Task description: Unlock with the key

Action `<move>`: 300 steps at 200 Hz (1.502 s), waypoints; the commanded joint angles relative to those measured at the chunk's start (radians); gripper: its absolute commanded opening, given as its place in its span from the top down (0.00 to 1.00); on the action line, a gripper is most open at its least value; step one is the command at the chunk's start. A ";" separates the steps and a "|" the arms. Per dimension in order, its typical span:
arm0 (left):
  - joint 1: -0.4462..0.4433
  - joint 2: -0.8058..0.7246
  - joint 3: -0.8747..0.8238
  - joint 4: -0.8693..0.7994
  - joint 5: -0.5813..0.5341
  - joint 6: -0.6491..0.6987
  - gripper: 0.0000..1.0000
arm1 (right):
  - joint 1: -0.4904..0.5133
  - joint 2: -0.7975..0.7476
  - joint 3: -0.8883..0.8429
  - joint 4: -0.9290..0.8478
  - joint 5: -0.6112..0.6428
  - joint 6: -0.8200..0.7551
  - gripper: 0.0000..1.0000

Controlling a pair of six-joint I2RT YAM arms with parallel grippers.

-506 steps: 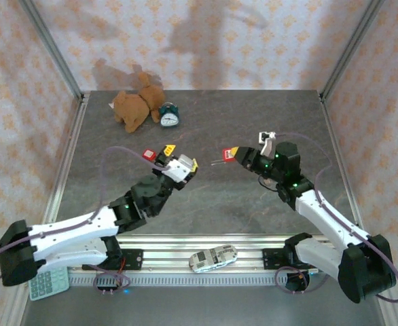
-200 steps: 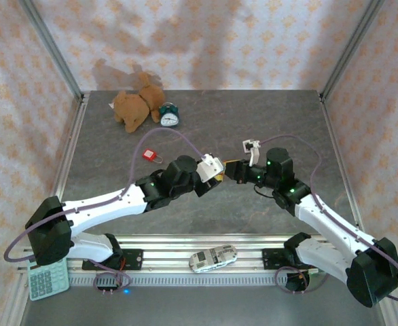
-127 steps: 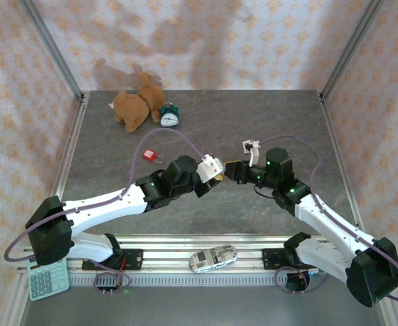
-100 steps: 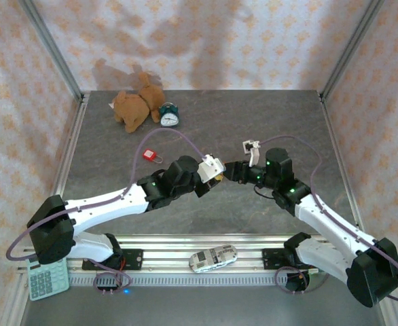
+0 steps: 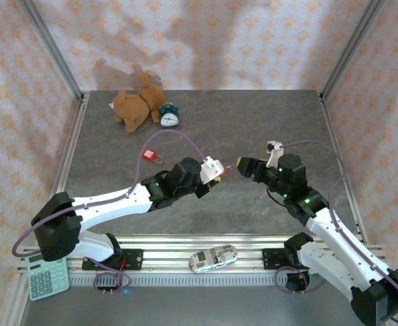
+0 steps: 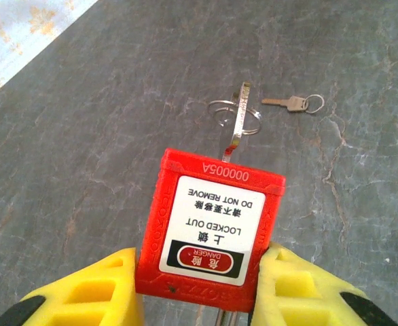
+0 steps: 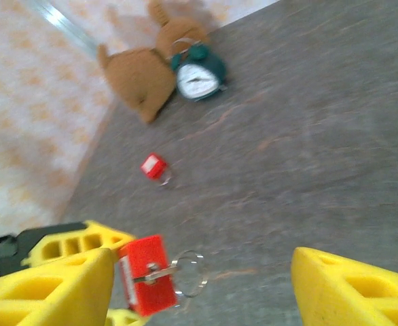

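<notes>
Key [image 6: 236, 125] in padlock [image 6: 209, 227], sticking away from left hand [image 6: 199, 275]

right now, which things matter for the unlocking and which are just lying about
In the job: red padlock held by the left tool, key stuck in it, right tool open.
Lying about: second padlock, loose key, teddy bear, alarm clock, toy car, calculator.
</notes>
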 commanded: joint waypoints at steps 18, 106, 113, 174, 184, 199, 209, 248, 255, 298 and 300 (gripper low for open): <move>0.007 0.062 -0.018 0.061 -0.016 -0.049 0.82 | -0.038 -0.006 -0.017 -0.036 0.084 0.044 0.32; 0.009 0.188 -0.025 0.112 -0.009 -0.070 0.82 | -0.046 0.029 -0.036 -0.021 0.075 0.062 0.33; 0.010 0.194 -0.024 0.115 0.000 -0.071 0.82 | -0.048 0.032 -0.038 -0.021 0.080 0.063 0.33; 0.026 0.255 -0.010 0.131 0.045 -0.080 0.82 | -0.050 0.053 -0.041 -0.017 0.075 0.066 0.34; 0.033 0.258 -0.016 0.149 0.057 -0.085 0.82 | -0.051 0.054 -0.041 -0.019 0.079 0.064 0.33; 0.048 0.262 -0.020 0.165 0.075 -0.095 0.82 | -0.052 0.054 -0.043 -0.025 0.098 0.070 0.34; 0.055 0.265 -0.018 0.165 0.082 -0.097 0.82 | -0.053 0.057 -0.044 -0.026 0.103 0.070 0.33; 0.092 0.287 -0.024 0.201 0.140 -0.119 0.82 | -0.055 0.070 -0.048 -0.023 0.096 0.075 0.33; 0.099 0.291 -0.029 0.216 0.146 -0.122 0.82 | -0.055 0.072 -0.047 -0.022 0.096 0.075 0.33; 0.125 0.314 -0.015 0.209 0.172 -0.114 0.82 | -0.055 0.075 -0.053 -0.024 0.095 0.076 0.33; 0.126 0.316 -0.014 0.209 0.173 -0.114 0.82 | -0.054 0.075 -0.053 -0.023 0.095 0.077 0.33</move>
